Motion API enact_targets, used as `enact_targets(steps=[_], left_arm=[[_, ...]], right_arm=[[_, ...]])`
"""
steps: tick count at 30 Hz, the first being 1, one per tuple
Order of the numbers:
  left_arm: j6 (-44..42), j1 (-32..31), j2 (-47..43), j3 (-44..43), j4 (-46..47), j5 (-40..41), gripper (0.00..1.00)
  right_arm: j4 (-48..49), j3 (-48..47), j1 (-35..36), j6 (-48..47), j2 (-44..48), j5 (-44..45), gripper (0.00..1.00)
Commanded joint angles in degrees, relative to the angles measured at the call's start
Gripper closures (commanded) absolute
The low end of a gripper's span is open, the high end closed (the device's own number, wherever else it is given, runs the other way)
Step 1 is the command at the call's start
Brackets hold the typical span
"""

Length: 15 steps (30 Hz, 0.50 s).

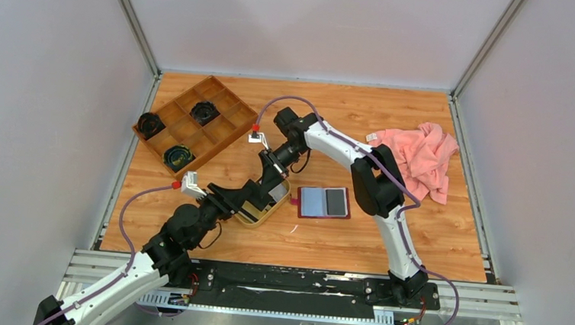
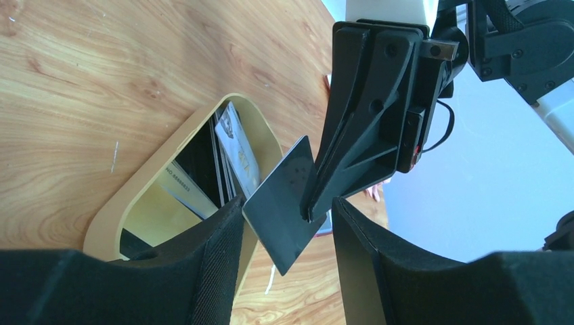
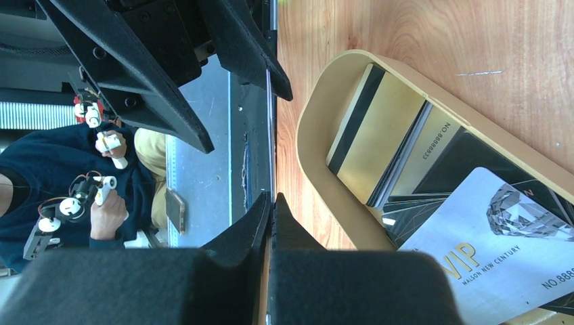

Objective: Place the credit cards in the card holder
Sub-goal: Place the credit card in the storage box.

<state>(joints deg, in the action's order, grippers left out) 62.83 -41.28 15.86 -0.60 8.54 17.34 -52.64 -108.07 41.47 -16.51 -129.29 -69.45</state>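
You have bright, even light from above in the top view, and the wooden table [image 1: 432, 241] carries only faint, soft shadows. In your wrist views the near fingers [image 2: 406, 271] blur into black masses, the dark card [image 2: 281, 203] reads sharp, and the silver VIP card [image 3: 487, 250] shows a pale sheen.

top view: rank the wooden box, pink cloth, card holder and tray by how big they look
1. wooden box
2. pink cloth
3. card holder
Unranked: tray. It is mostly covered, so its full size is unsure. Only the part that shows looks smaller than the card holder.
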Motion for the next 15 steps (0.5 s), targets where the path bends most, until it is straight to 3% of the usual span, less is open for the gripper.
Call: enact_targets(steps=[1, 6, 9, 14, 15], left_arm=[[0.13, 0.23, -0.56, 2.94, 2.08, -0.82, 0.50], [-0.48, 0.23, 0.23, 3.47, 3.19, -0.65, 0.57], [-1.79, 0.23, 1.15, 3.76, 4.93, -0.19, 0.68], [-3.28, 0.32, 2.82, 4.22, 5.96, 0.06, 1.00], [-3.57, 0.32, 2.92, 4.25, 5.97, 0.14, 1.00]], right_arm=[[-0.83, -0.92, -0.20, 0.51, -1.84, -0.56, 1.00], [-0.83, -0.83, -0.13, 0.52, -1.99, -1.86, 1.00], [-0.83, -0.74, -0.16, 0.43, -2.30, -1.85, 0.99], [-0.80, -0.76, -0.14, 0.43, -2.63, -0.66, 0.92], [-0.85, -0.74, -0.13, 0.39, -2.56, -0.23, 0.88]])
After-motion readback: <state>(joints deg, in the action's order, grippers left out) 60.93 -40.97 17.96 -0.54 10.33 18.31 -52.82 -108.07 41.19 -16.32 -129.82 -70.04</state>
